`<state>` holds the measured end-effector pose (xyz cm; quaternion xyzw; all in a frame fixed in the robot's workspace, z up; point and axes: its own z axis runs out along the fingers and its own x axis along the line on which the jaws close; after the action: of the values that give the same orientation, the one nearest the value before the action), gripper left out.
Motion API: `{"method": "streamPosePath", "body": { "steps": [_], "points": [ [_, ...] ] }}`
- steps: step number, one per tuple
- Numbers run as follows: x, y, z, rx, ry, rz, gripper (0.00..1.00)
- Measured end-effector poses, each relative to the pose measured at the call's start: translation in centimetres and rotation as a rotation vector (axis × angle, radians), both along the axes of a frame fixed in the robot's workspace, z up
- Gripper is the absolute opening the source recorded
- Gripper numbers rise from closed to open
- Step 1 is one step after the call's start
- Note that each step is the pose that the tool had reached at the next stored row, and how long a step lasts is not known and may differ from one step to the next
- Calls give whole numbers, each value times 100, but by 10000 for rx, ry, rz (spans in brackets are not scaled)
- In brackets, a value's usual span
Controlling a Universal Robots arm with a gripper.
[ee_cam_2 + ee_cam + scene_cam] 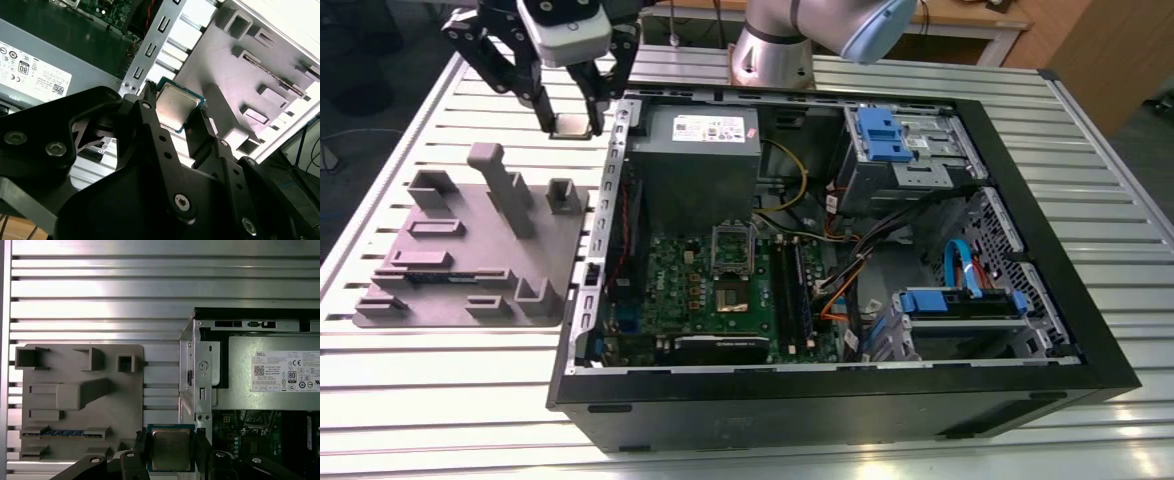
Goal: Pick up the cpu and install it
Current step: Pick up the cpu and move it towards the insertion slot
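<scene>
So the arm (790, 45) sits at the far edge and reaches over toward the exterior view's left, with the white wrist block (568, 30) on top and the gripper (571, 120) pointing pretty much straight down. Its black fingers (153, 120) are pinched in on two opposite edges of the cpu (171, 449), which sits flat between the tips.

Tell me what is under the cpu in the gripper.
The cpu, held in the gripper, hangs over the slatted table, between the grey holder tray and the computer case. The spot straight beneath is bare table.
</scene>
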<state>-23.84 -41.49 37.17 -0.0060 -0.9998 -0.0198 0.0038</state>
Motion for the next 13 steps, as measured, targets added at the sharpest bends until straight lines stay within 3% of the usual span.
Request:
{"method": "streamPosePath", "body": {
  "steps": [6, 13],
  "points": [
    [112, 0, -14, 1, 0, 1, 47],
    [331, 0, -17, 0, 0, 1, 47]
  ]
}}
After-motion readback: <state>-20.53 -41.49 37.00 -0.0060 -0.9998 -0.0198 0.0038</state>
